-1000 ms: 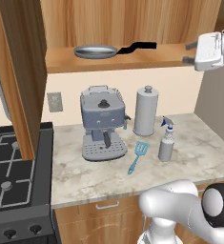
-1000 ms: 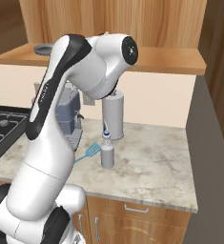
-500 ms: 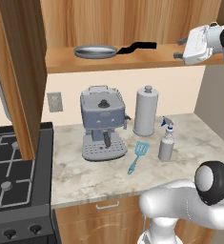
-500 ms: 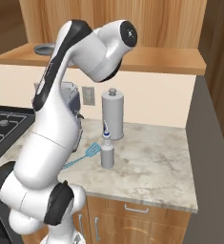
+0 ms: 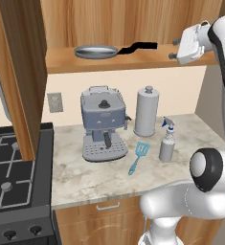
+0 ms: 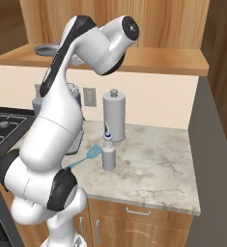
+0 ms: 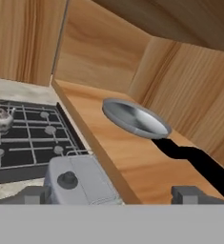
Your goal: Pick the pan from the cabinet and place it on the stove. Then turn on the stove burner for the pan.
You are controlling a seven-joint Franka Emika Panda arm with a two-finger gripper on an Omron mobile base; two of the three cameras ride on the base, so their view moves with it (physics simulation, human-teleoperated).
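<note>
The silver pan [image 5: 95, 51] lies on the bottom shelf of the open wooden cabinet [image 5: 133, 61], its black handle [image 5: 141, 47] pointing right. My gripper [image 5: 173, 49] hovers at shelf height, a short way right of the handle's end, open, with nothing between its fingers. In the hand view the pan [image 7: 135, 119] sits ahead on the shelf and its handle [image 7: 194, 157] runs toward the right fingertip [image 7: 189, 194]; the gripper [image 7: 112, 195] is apart from it. The black stove [image 5: 8, 177] is at the lower left, also seen from the hand [image 7: 32, 138]. The right base view catches the pan's edge [image 6: 47, 48] behind my arm.
On the marble counter [image 5: 85, 177] stand a grey coffee machine [image 5: 103, 124], a paper towel holder [image 5: 147, 111], a spray bottle [image 5: 166, 141] and a blue spatula [image 5: 139, 155]. The open cabinet door [image 5: 23, 72] hangs at the left. A kettle [image 7: 0, 119] sits on the stove.
My gripper has moved left along the shelf front, closer to the pan's handle, and the arm's elbow has swung. The pan has not moved.
</note>
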